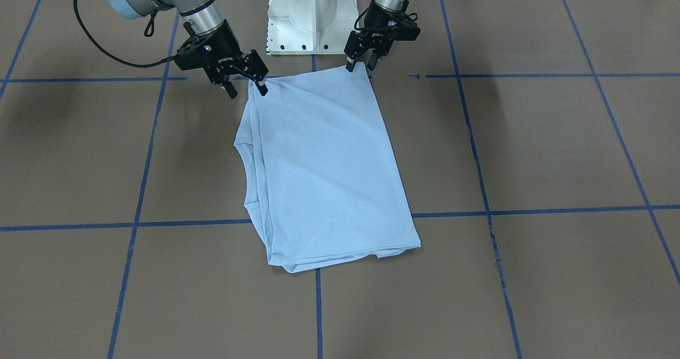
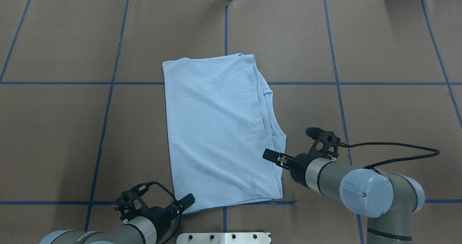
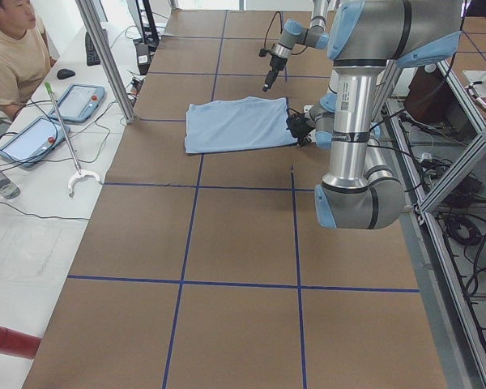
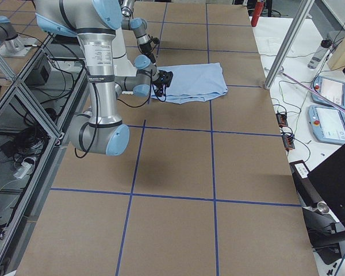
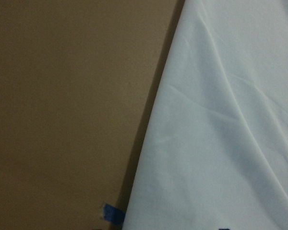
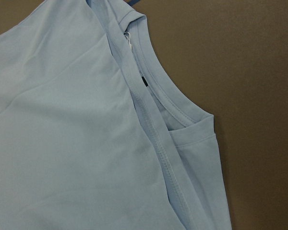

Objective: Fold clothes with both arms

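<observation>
The light blue T-shirt (image 1: 329, 162) lies flat on the brown table, folded into a long rectangle; it also shows in the overhead view (image 2: 216, 128). Its round collar (image 6: 173, 103) faces the robot's right, with a dark logo (image 6: 143, 81) inside. The chest print is hidden. My left gripper (image 1: 360, 66) is open, just over the shirt's near left corner (image 2: 187, 200). My right gripper (image 1: 246, 89) is open, above the shirt's right edge, near the collar (image 2: 271, 155). Neither wrist view shows fingers; the left one shows the shirt's edge (image 5: 221, 134).
The white pedestal base (image 1: 311, 19) stands just behind the shirt's near edge. Blue tape lines (image 1: 319, 306) grid the table. An operator (image 3: 12, 57) sits at a side desk with tablets (image 3: 77, 101) beyond the table's far edge.
</observation>
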You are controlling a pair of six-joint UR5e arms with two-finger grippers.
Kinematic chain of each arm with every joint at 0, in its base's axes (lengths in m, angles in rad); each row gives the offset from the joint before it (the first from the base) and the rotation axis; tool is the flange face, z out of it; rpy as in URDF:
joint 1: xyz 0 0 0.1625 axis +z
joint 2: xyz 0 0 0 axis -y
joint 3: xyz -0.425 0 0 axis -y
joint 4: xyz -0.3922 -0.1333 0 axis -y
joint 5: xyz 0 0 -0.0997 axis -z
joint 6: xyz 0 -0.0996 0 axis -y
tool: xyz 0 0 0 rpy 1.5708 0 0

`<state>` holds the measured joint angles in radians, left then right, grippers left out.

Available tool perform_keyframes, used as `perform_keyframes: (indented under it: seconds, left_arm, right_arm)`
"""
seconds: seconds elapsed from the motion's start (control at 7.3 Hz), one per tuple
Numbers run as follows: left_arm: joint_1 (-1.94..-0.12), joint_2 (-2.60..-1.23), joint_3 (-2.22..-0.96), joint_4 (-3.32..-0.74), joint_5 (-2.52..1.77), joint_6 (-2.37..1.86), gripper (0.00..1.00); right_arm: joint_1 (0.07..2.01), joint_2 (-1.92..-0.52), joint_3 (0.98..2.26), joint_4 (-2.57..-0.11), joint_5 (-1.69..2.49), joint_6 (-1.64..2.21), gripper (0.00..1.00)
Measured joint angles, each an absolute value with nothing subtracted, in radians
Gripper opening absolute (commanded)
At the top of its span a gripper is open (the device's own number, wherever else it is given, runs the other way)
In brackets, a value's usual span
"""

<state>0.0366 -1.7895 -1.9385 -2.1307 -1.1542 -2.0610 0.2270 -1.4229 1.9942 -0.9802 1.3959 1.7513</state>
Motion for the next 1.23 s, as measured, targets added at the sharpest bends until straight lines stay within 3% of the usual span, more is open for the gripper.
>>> perform_keyframes:
  seconds: [0.68, 0.82, 1.1, 1.23]
  left_arm:
    - [0.042, -1.8, -1.925, -2.131, -1.155, -2.062, 0.83]
    - [0.043, -1.801, -1.923, -2.131, -1.155, -2.062, 0.8]
    - [0.043, -1.801, -1.922, -2.131, -1.156, -2.062, 0.51]
    - [0.043, -1.801, -1.922, -2.132, -1.157, -2.061, 0.51]
  right_arm:
    - [0.225, -1.424, 1.994, -0.98, 1.391, 1.752, 1.0]
    - [0.224, -1.423, 1.994, -0.98, 1.39, 1.752, 1.0]
    - [0.224, -1.422, 1.994, -0.98, 1.39, 1.751, 1.0]
    - [0.224, -1.422, 1.994, -0.98, 1.39, 1.75, 1.0]
